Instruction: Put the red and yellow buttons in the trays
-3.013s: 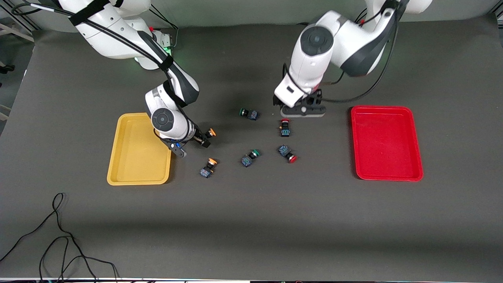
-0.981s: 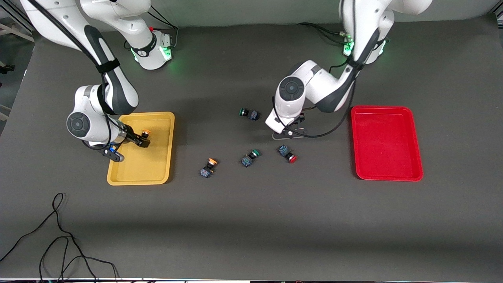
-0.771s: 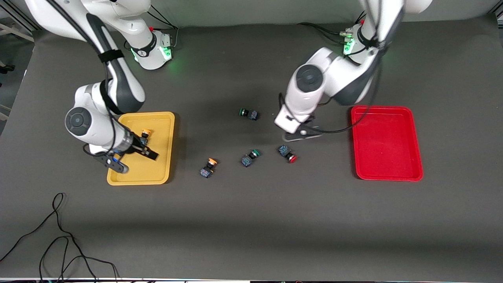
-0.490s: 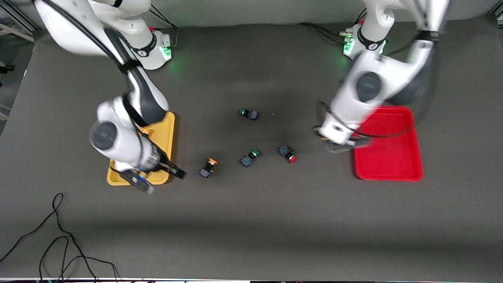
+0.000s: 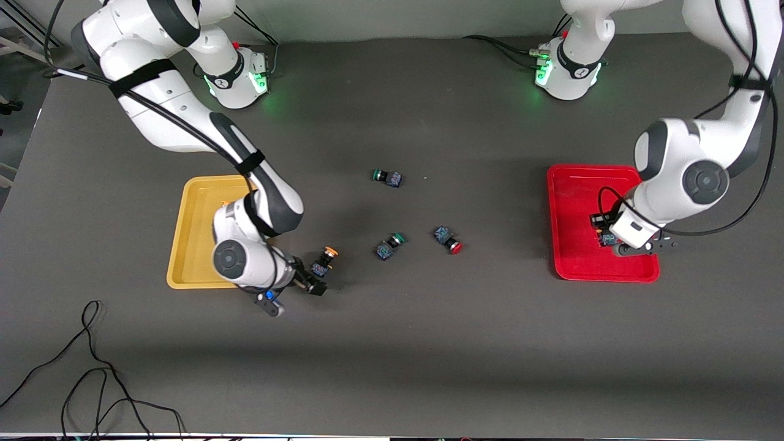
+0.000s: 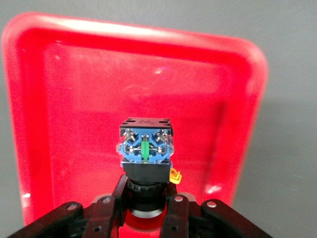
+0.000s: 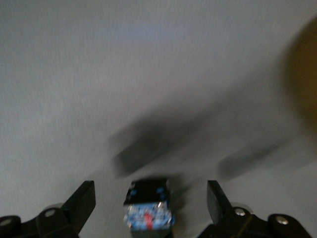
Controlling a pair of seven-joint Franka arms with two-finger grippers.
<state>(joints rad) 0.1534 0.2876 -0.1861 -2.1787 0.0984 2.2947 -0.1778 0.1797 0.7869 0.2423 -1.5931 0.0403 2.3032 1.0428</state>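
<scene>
A: Left gripper (image 6: pixel 143 206)?
B: Clamped on one button (image 6: pixel 145 148), over the red tray (image 5: pixel 576 269), toward the left arm's end of the table.
A: Right gripper (image 7: pixel 148 206)?
B: Fingers spread either side of an orange-capped button (image 5: pixel 323 263) on the mat, just beside the yellow tray (image 5: pixel 193 245).
A: Remaining stock?
B: Red-capped button (image 5: pixel 448 239) and two green-capped switches (image 5: pixel 389 245) mid-table.

Two green-capped switches (image 5: pixel 388 177) (image 5: pixel 389 245) and a black cable (image 5: pixel 86 361) lie on the table (image 5: pixel 429 343).
</scene>
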